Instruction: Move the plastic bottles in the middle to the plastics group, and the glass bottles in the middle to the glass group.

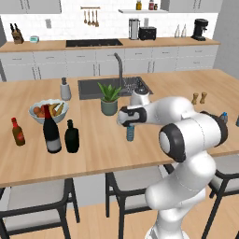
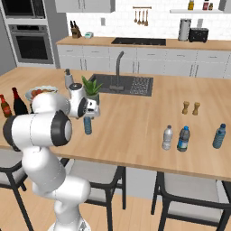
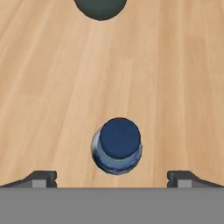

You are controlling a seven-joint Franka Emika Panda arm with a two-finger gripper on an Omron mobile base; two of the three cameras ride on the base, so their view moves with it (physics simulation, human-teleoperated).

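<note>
I have the pincer point(image 3: 112, 177) pointing straight down over a small blue-tinted bottle point(image 1: 130, 132) that stands upright on the wooden table point(image 1: 98, 144). In the hand view I look down on its dark blue cap point(image 3: 120, 138), which sits between my two finger tips point(image 3: 40, 178); the tips are spread wide, well clear of the bottle on both sides, so the pincer is released and holds nothing. From the left base view the bottle stands just below the hand, a little in front of the potted plant point(image 1: 109, 99).

On the left part of the table I see the tall wine bottle point(image 1: 51, 131) with its grey label, the squat black bottle point(image 1: 71, 137) just beside it, and the small red-brown sauce bottle point(image 1: 17, 132) farther left, with a fruit bowl point(image 1: 48, 110) behind them.

In the right base view, far along the table, a clear-whitish bottle point(image 2: 167, 137) and a blue-labelled bottle point(image 2: 183, 139) stand side by side, and another blue-tinted bottle point(image 2: 219, 136) stands apart to their right. Two small shakers point(image 2: 191, 108) stand behind them, nearer the sink point(image 2: 121, 84).
</note>
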